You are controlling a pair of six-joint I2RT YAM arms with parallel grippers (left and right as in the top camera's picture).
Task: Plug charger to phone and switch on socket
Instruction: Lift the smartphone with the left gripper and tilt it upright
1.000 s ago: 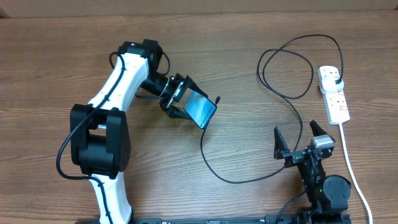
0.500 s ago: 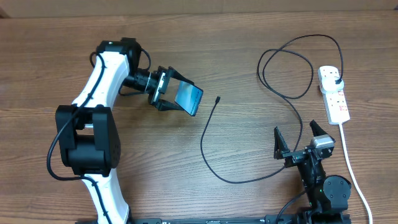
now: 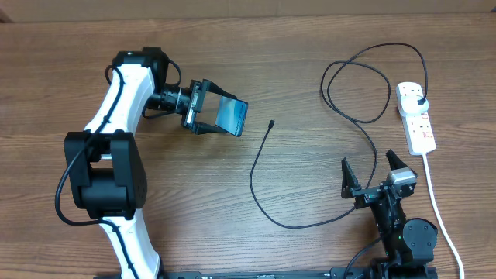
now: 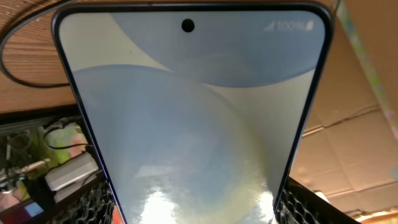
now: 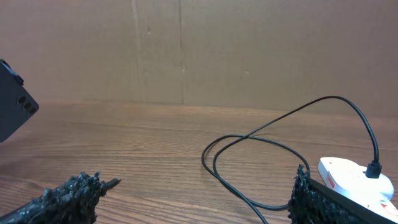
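My left gripper (image 3: 208, 118) is shut on the phone (image 3: 232, 116) and holds it above the table at the left centre, screen lit blue and white. The phone fills the left wrist view (image 4: 193, 118), pinched between both fingers. The charger, a thin black cable (image 3: 263, 209), lies looped on the table; its connector tip (image 3: 271, 123) lies to the right of the phone, apart from it. Its plug (image 3: 419, 101) sits in the socket, a white power strip (image 3: 416, 116), at the far right. My right gripper (image 3: 371, 174) is open and empty at the front right. The cable (image 5: 249, 140) and strip (image 5: 354, 177) show in the right wrist view.
A thick white cord (image 3: 435, 201) runs from the strip toward the front edge, past the right arm base (image 3: 403, 232). A cardboard wall (image 5: 199, 50) stands behind the table. The left arm (image 3: 116, 116) spans the left side.
My left gripper has carried the phone up and to the left, away from the connector tip. The right arm and the cable have not moved.
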